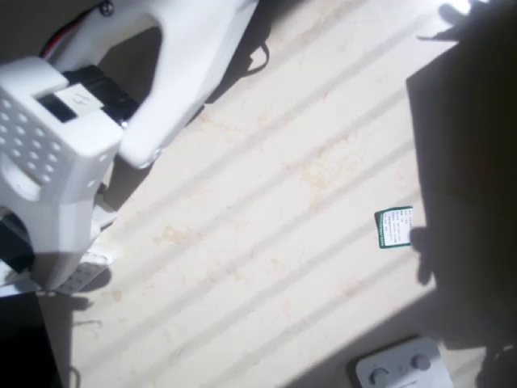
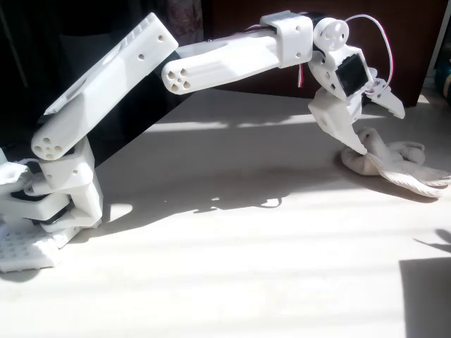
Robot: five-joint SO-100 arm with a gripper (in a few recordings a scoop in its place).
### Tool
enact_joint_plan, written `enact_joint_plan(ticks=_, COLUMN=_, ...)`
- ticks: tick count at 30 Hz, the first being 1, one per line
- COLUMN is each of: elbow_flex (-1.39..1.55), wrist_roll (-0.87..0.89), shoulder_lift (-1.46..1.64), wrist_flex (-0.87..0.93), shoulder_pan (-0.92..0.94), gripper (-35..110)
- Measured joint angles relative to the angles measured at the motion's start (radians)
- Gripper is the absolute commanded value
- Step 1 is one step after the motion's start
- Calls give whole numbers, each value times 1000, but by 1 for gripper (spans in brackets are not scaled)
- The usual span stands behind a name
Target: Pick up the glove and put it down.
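Gripper [image 2: 377, 127] spread, fingertip seemingly touching glove [image 2: 394, 160] (right edge)

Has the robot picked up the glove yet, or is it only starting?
Only starting. Done: the arm has reached out, so its hand is over the glove in the fixed view. In hand: the hand is open, with one fingertip down at the glove's near edge; whether it touches is unclear. The glove lies crumpled on the table. Left: closing on it, lifting, then putting it down.
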Motion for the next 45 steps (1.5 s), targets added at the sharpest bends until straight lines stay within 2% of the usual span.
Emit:
enact_joint_plan(ticks=23, elbow_flex=-3, wrist_roll=0, shoulder_lift=-77, wrist_flex=-3, shoulder_pan=0, gripper=32)
enact_joint_plan(ticks=27, elbow_flex=-3, wrist_roll=0, shoulder_lift=-77, wrist_flex=-3, shoulder_pan=0, gripper=24)
enact_joint_plan(ticks=32, elbow_flex=-9, wrist_roll=8, shoulder_lift=-98, wrist_flex=-80, shoulder_pan=2, gripper=-1)
enact_joint_plan(ticks=37, elbow_flex=-9, wrist_roll=3, shoulder_lift=-100, wrist_flex=-169, shoulder_pan=5, gripper=0)
enact_joint_plan(ticks=45, elbow_flex=-9, wrist_roll=-2, shoulder_lift=-100, wrist_flex=-178, shoulder_pan=5, gripper=-1)
